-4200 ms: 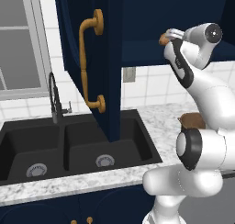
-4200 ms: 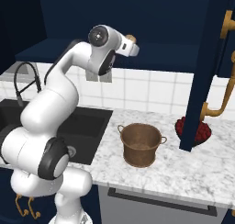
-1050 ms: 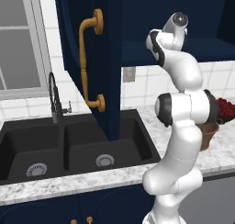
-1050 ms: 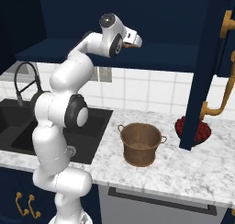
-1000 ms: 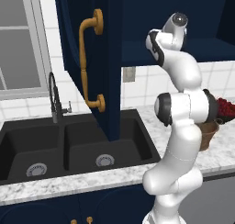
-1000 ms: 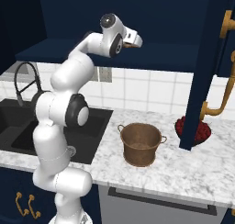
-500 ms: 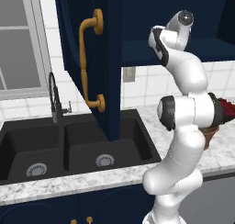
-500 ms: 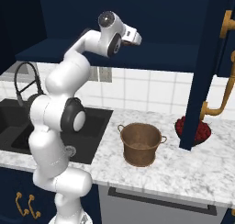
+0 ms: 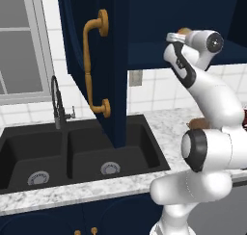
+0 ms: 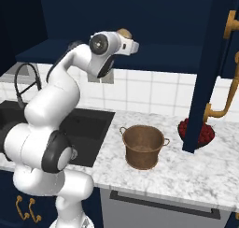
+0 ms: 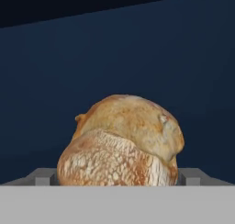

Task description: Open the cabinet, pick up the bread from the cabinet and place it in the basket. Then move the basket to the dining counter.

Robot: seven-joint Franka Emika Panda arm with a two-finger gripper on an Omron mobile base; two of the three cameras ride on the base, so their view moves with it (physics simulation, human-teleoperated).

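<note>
Arm raised high, wrist level, reaching forward; claw (image 11: 117, 177) spread wide, fingertips (image 11: 42, 176) apart.

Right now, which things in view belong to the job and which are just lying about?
Job:
- cabinet, doors open
- bread, on the cabinet shelf
- basket, on the counter
- tool, open at the bread

Lying about:
- bowl of red fruit
- black sink
- faucet

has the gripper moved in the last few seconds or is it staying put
Yes. The gripper has swung toward the open cabinet, now at the bread.
</note>
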